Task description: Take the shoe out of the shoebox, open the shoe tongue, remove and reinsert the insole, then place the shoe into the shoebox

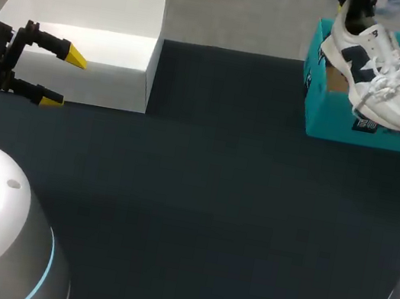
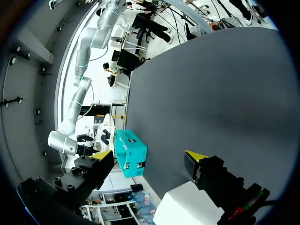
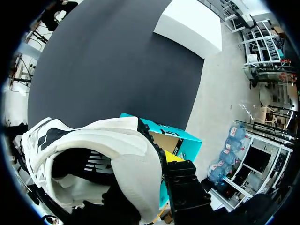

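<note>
A white sneaker (image 1: 376,72) with a navy logo hangs tilted, toe down, over the teal shoebox (image 1: 328,124) at the table's far right. My right gripper (image 1: 351,12) comes in from above and is shut on the heel collar. In the right wrist view the shoe (image 3: 108,154) fills the space ahead of the fingers. One yellow fingertip (image 3: 172,157) lies outside the heel and the other is hidden inside. The shoebox (image 3: 180,140) shows beneath. My left gripper (image 1: 61,79) stands open and holds nothing at the far left. From the left wrist view, the shoebox (image 2: 131,159) and shoe (image 2: 104,136) are far ahead.
A white open box (image 1: 80,35) lies at the back left, right behind the left gripper; its corner (image 2: 187,206) shows under the left fingers. The dark table mat (image 1: 199,196) stretches between the two boxes.
</note>
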